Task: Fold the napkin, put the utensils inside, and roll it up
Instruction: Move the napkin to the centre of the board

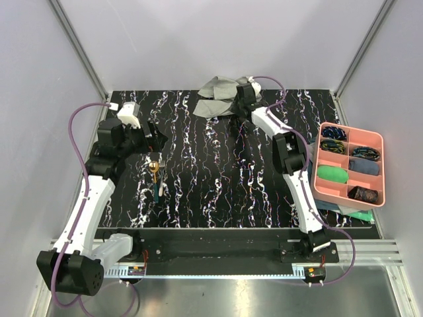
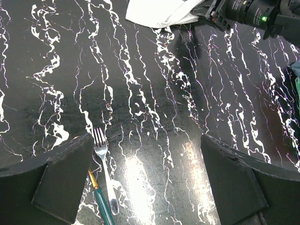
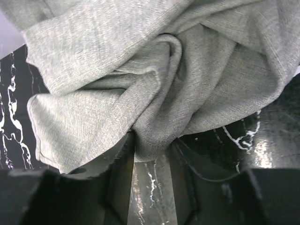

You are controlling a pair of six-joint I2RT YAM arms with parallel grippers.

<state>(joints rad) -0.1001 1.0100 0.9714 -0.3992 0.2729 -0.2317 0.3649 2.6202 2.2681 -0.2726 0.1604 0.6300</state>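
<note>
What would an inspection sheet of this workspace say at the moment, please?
Surface: black table top with white veining.
Job's things: napkin crumpled at the far edge; fork and spoon side by side near the left arm.
Clutter: pink tray on the right, compartments filled; folded cloths under it.
Grippers: left gripper open, above the table beside the fork; right gripper closing on a fold of the napkin.
Cables: purple cables loop off both arms, clear of the utensils.
Surroundings: pale walls; metal rail along the near edge.
</note>
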